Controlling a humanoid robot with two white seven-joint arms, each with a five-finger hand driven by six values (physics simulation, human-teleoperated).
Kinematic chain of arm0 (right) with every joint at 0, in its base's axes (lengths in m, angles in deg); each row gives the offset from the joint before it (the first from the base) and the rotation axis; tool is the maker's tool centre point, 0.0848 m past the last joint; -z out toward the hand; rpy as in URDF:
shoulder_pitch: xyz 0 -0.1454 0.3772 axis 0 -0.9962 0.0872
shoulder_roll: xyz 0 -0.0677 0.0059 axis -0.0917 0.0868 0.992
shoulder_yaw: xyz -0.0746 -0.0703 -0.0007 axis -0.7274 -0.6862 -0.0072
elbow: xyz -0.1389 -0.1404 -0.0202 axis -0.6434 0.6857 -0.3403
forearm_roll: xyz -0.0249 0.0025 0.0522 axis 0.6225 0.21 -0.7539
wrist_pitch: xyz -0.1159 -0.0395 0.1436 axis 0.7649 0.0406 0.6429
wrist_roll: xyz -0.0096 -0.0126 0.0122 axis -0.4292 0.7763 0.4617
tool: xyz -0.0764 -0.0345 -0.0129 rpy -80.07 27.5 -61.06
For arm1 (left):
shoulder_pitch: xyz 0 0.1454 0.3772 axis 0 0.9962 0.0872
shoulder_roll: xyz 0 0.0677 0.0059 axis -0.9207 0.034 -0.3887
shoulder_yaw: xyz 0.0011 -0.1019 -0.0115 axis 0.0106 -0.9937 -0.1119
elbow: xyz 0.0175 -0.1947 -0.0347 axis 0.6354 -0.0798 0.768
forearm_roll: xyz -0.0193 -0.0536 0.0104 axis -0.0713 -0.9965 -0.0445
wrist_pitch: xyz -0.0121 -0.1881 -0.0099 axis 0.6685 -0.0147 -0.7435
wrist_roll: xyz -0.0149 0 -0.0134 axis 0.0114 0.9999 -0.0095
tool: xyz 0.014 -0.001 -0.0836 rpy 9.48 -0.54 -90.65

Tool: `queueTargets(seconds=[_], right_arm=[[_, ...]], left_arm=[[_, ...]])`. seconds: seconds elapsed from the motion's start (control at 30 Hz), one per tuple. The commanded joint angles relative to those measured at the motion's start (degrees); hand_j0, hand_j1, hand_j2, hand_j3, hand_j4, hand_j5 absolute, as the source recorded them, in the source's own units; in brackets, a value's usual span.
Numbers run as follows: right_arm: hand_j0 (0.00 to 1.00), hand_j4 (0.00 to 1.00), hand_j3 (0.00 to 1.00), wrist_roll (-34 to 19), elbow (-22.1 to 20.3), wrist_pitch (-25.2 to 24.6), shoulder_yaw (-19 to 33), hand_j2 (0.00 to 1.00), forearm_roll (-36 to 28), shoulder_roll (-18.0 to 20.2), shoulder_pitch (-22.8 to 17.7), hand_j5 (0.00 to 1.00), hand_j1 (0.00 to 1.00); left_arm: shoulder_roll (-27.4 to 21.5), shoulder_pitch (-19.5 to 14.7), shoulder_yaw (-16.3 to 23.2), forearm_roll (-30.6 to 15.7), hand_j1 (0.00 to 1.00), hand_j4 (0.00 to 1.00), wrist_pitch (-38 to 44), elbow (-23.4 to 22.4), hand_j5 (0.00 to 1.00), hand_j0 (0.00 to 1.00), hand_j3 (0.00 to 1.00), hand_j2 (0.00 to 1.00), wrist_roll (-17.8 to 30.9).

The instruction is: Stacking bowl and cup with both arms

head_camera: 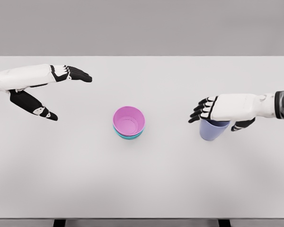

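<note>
white table [142, 189], right hand [217, 111] over cup [212, 130] mid-table.

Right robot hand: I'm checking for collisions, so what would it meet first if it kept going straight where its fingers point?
The right robot hand, over the lilac plastic cup, points left toward the pink bowl nested in a teal bowl. That stack probably comes first; height is unclear.

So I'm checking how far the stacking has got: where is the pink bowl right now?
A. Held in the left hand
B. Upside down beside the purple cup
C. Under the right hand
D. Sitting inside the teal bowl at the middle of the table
D: the pink bowl sits nested in the teal bowl, whose rim shows just below it, mid-table; the left hand is open and empty, and the right hand is over the purple cup.
</note>
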Motion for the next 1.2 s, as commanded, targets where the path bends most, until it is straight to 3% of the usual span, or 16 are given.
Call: queueTargets(seconds=[0.0,0.07,0.23,0.33,0.63,0.83,1.17], right_arm=[[0.99,0.99,0.99,0.02,0.02,-0.14,-0.24,0.99,-0.21,-0.13,0.00,0.99,0.99],[0.97,0.97,0.97,0.02,0.11,-0.14,-0.33,0.97,-0.21,-0.22,0.18,0.97,0.97],[0.68,0.68,0.68,0.02,0.72,-0.14,-0.25,0.68,-0.30,-0.31,0.44,0.68,0.68],[0.60,0.60,0.60,0.02,0.72,-0.14,-0.25,0.60,-0.39,-0.31,0.70,0.60,0.60],[0.48,0.48,0.48,0.02,0.54,-0.14,0.45,0.48,-0.47,-1.10,2.90,0.48,0.48],[0.48,0.48,0.48,0.02,0.54,-0.14,0.54,0.48,-0.91,-2.33,4.48,0.48,0.48],[0.49,0.49,0.49,0.02,0.98,-0.14,0.63,0.49,-0.65,-8.31,9.32,0.49,0.49]], left_arm=[[-0.04,0.00,-0.01,-0.46,1.00,1.00,0.17,0.01,1.00,1.00,1.00,1.00,-0.02],[0.04,0.00,-0.01,-0.46,1.00,1.00,0.17,0.01,1.00,1.00,1.00,1.00,-0.02],[0.13,0.00,-0.10,-0.46,1.00,1.00,0.17,0.01,1.00,1.00,1.00,1.00,-0.02],[0.13,0.00,-0.01,-0.46,1.00,1.00,0.17,0.01,1.00,1.00,1.00,1.00,-0.02],[0.13,0.00,-0.01,-0.46,1.00,1.00,0.17,0.01,1.00,1.00,1.00,1.00,-0.02],[0.13,0.00,-0.01,-0.46,1.00,1.00,0.17,0.01,1.00,1.00,1.00,1.00,-0.02],[0.04,0.35,-0.10,-0.46,1.00,1.00,0.17,0.01,1.00,1.00,1.00,1.00,-0.02]])
